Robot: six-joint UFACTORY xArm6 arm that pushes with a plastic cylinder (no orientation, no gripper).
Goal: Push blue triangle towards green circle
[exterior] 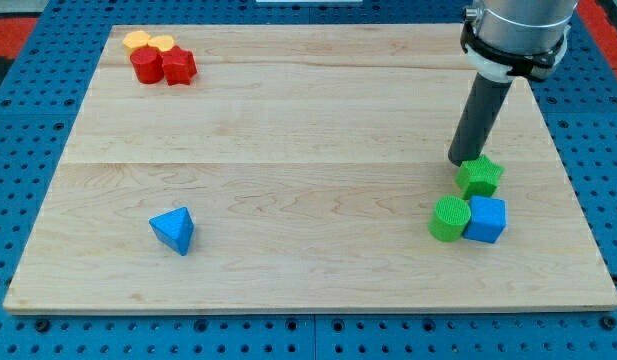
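Note:
The blue triangle (174, 230) lies at the view's lower left of the wooden board (288, 120). The green circle (450, 218) stands at the lower right, touching a blue cube (486, 219) on its right. A green star (480, 176) sits just above them. My tip (462, 160) rests at the upper left edge of the green star, far to the right of the blue triangle.
At the view's top left corner sit a red cylinder (145, 65), a red star-like block (178, 66) and two yellow blocks (138, 41) (163, 44) bunched together. The board lies on a blue pegboard table (28, 120).

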